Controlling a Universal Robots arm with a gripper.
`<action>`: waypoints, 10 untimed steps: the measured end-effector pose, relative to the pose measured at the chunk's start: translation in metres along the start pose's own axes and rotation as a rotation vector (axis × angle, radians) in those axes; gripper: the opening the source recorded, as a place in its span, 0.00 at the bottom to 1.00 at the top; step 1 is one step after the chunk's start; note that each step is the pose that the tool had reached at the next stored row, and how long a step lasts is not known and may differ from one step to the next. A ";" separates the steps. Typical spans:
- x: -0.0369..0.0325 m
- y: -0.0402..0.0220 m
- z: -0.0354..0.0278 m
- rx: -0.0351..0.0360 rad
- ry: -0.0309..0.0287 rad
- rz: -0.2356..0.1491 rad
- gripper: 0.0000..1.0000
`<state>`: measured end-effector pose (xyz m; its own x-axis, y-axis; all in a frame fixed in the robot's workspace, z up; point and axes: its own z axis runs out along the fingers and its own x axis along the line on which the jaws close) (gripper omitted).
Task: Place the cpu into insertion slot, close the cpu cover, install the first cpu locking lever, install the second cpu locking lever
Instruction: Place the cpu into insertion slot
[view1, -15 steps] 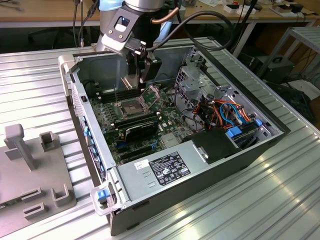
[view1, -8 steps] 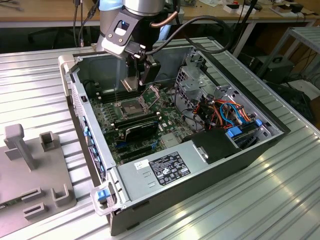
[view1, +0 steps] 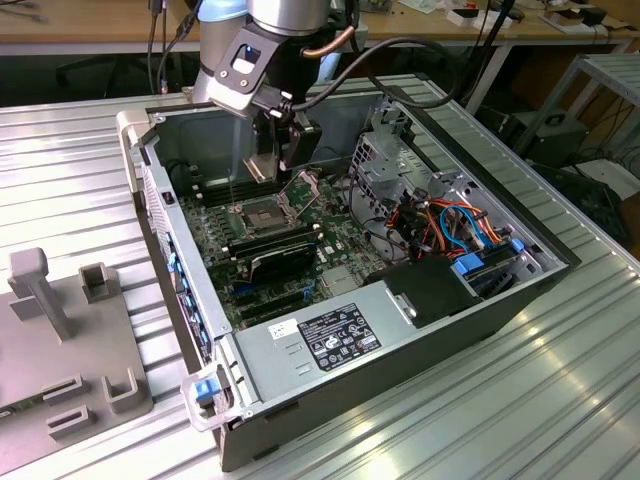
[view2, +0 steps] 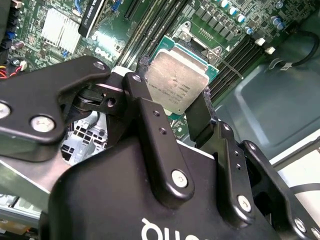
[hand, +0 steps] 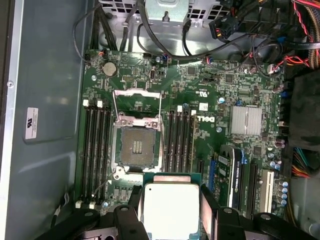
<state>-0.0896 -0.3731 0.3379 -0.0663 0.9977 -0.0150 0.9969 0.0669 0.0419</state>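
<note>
My gripper (hand: 170, 212) is shut on the cpu (hand: 170, 209), a flat square chip with a dull silver top on a green edge, held level between two black fingers (hand: 209, 207). The insertion slot (hand: 137, 146) lies uncovered on the motherboard, its dark centre showing, a short way off from the chip. The cpu cover (hand: 136, 102), a thin silver frame, is swung up beyond the socket. The second wrist view has the cpu (view2: 177, 82) clamped in the gripper (view2: 175, 97) above the board. In the exterior view the gripper (view1: 274, 160) hangs over the socket (view1: 258, 215).
Black memory slots (hand: 97, 150) flank the socket on both sides. A silver heat sink (hand: 246, 121), cables (hand: 260, 50) and a drive cage (view1: 385, 160) crowd the case. A power supply (view1: 335, 335) sits at the front. A grey fixture (view1: 60, 330) stands on the exterior view's left.
</note>
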 end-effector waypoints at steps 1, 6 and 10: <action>0.0001 0.0001 0.0003 0.0001 -0.0001 0.000 0.55; 0.0001 0.0001 0.0006 0.0001 -0.0002 0.000 0.55; 0.0001 0.0001 0.0007 0.0001 -0.0002 0.000 0.55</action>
<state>-0.0895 -0.3731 0.3372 -0.0659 0.9977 -0.0152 0.9969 0.0665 0.0419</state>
